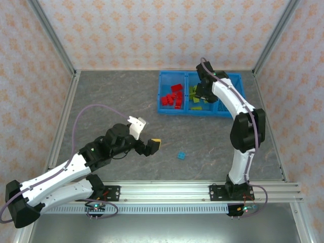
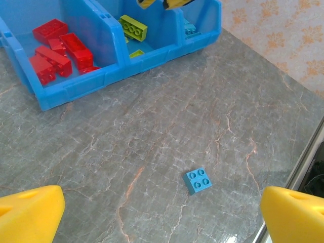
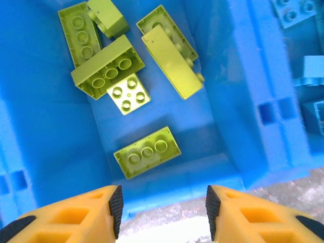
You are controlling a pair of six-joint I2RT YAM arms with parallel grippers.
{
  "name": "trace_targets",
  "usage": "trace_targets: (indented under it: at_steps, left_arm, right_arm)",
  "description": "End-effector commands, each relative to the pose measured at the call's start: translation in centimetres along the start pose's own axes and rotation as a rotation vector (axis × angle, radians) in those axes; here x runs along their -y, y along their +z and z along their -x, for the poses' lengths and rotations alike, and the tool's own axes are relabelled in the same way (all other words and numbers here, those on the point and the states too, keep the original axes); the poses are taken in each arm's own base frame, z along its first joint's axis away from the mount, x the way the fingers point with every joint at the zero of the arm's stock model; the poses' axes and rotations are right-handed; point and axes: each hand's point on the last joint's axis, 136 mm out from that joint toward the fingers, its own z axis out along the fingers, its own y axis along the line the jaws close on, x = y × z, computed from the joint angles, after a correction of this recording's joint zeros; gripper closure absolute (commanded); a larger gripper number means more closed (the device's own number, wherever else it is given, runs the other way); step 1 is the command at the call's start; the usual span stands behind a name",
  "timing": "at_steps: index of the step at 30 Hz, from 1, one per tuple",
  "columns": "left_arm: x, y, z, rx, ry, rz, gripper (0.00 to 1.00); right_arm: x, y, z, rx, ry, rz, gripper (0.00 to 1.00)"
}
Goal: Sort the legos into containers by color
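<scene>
My left gripper (image 2: 162, 205) is spread wide with nothing between its fingers. One light blue brick (image 2: 198, 180) lies alone on the grey table (image 2: 152, 131) just ahead of it, a little toward the right finger. The containers (image 2: 76, 87) sit well beyond, ahead and to the left, with red bricks (image 2: 55, 50) in the leftmost compartment. My right gripper (image 3: 161, 202) hangs over the middle compartment, jaws partly apart and empty. Lime green bricks (image 3: 147, 152) lie below and ahead of its fingertips, the nearest one flat with its hollow underside up. More light blue bricks (image 3: 293, 12) lie in the compartment to its right.
</scene>
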Motion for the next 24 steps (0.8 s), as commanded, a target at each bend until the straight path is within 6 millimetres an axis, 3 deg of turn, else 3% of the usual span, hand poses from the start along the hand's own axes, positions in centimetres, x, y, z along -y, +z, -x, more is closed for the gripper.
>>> trace_targets:
  at_steps: [1, 6, 11, 14, 19, 24]
  left_arm:
    - [0.1, 0.2, 1.2, 0.028, -0.005, 0.015, 0.00]
    - [-0.1, 0.8, 1.2, 0.021, 0.015, 0.027, 0.00]
    - [-0.1, 1.5, 1.0, 0.013, 0.050, 0.027, 0.00]
    - [0.3, 2.0, 1.0, 0.012, 0.067, 0.005, 0.00]
    - [0.7, 2.5, 0.3, -0.036, 0.097, -0.016, 0.00]
    - [0.6, 2.4, -0.2, -0.060, 0.089, -0.016, 0.00]
  right_arm:
    - [1.8, -5.1, -1.8, 0.026, 0.040, 0.036, 0.52]
    - [3.0, -8.0, -8.2, -0.005, 0.145, 0.176, 0.49]
    - [2.1, -8.9, -15.6, -0.085, 0.163, 0.267, 0.45]
    - [0.8, -8.8, -19.7, -0.138, 0.138, 0.289, 0.44]
    - [-1.3, -6.6, -25.4, -0.236, 0.055, 0.253, 0.34]
    - [-2.5, -4.2, -28.4, -0.300, -0.029, 0.181, 0.31]
